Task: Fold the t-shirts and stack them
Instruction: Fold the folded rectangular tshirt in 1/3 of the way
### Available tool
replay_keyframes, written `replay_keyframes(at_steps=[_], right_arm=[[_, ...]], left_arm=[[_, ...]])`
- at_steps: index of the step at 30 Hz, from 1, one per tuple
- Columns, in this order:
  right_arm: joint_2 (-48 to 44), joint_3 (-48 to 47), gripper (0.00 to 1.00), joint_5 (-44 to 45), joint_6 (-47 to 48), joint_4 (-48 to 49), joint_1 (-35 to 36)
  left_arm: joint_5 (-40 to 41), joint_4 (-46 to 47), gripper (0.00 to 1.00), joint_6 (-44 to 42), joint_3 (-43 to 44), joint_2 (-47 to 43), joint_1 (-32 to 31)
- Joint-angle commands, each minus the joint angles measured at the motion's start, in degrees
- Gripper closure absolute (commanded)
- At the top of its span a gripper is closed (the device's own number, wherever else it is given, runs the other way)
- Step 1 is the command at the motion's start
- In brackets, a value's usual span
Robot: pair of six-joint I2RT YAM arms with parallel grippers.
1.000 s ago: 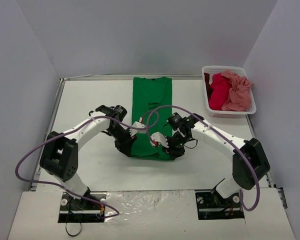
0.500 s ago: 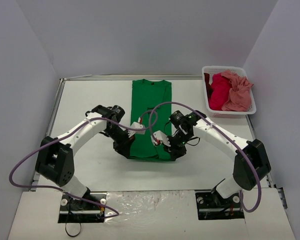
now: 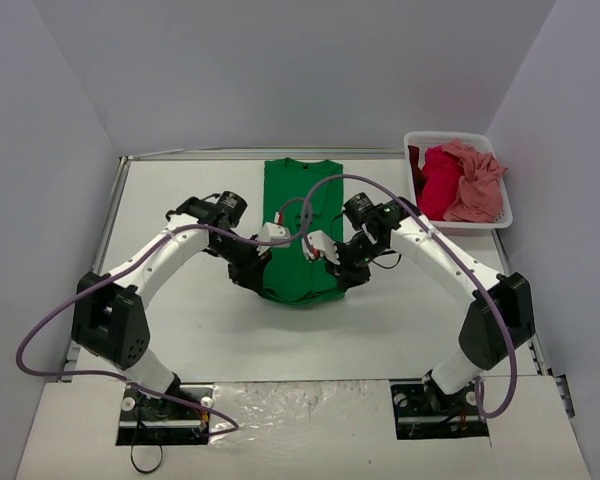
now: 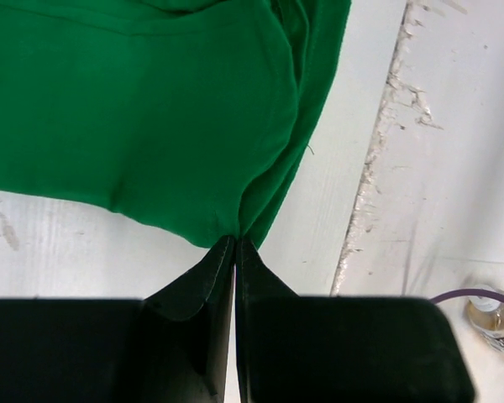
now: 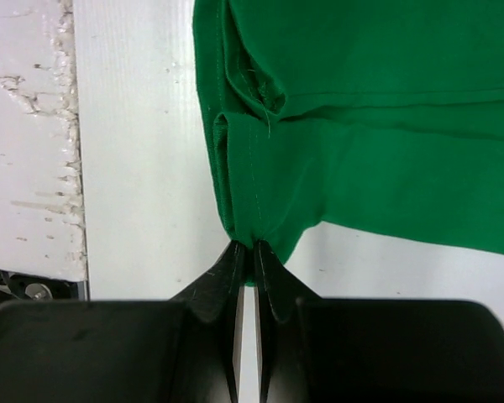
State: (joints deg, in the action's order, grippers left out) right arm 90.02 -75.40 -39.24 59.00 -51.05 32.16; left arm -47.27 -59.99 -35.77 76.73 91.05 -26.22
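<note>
A bright green t-shirt [image 3: 300,195] lies as a long strip down the middle of the table, its near end raised. My left gripper [image 3: 262,282] is shut on the near left corner of the green t-shirt [image 4: 143,109], with the cloth pinched at the fingertips of the left gripper [image 4: 235,240]. On the near right corner, my right gripper [image 3: 338,279] is shut on the hem of the green t-shirt [image 5: 361,159], seen up close at the right gripper [image 5: 254,246]. A crimson red t-shirt [image 3: 438,182] and a salmon pink t-shirt [image 3: 478,180] lie crumpled in the basket.
The white slatted basket [image 3: 460,227] stands at the far right of the table. Purple cables [image 3: 320,190] loop from both arms over the shirt. Grey walls close in the table on three sides, and a raised table edge [image 4: 365,193] runs beside the shirt.
Both grippers have moved away from the arm bases towards the far side, carrying the shirt's near hem with them. The shirt's near edge now lies further up the table.
</note>
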Motion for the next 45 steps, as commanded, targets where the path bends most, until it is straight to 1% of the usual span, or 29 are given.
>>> replay_keyframes(at_steps=[1, 6, 13, 24, 29, 36, 45], right_arm=[[2.0, -3.17, 1.0, 1.1, 0.32, -2.83, -0.61], [5.08, -6.6, 1.0, 1.45, 0.67, -2.57, -1.75], [9.99, -12.22, 1.0, 2.33, 1.11, -2.57, -3.51], [16.68, -20.13, 1.0, 2.77, 2.52, -2.83, -7.72], [19.67, -23.3, 1.0, 2.42, 3.84, -2.92, -9.75], [24.06, -27.34, 1.0, 2.33, 4.81, -2.92, -11.33], [30.21, -33.58, 1.0, 2.15, 5.07, -2.83, -12.56]], left_arm=[[0.59, 0.57, 0.98, 0.08, 3.59, 0.45, 0.99], [3.14, 1.8, 0.98, 0.79, 5.88, 1.24, 2.04], [4.2, 1.71, 0.98, 1.05, 10.98, 4.66, 3.89], [4.99, -0.04, 0.98, 0.61, 21.87, 13.36, 5.39], [4.64, -0.75, 0.98, 0.26, 25.31, 17.06, 6.35], [5.34, -0.75, 0.98, 0.0, 29.53, 20.84, 7.14], [5.25, -2.33, 0.98, -0.7, 37.0, 27.07, 7.76]])
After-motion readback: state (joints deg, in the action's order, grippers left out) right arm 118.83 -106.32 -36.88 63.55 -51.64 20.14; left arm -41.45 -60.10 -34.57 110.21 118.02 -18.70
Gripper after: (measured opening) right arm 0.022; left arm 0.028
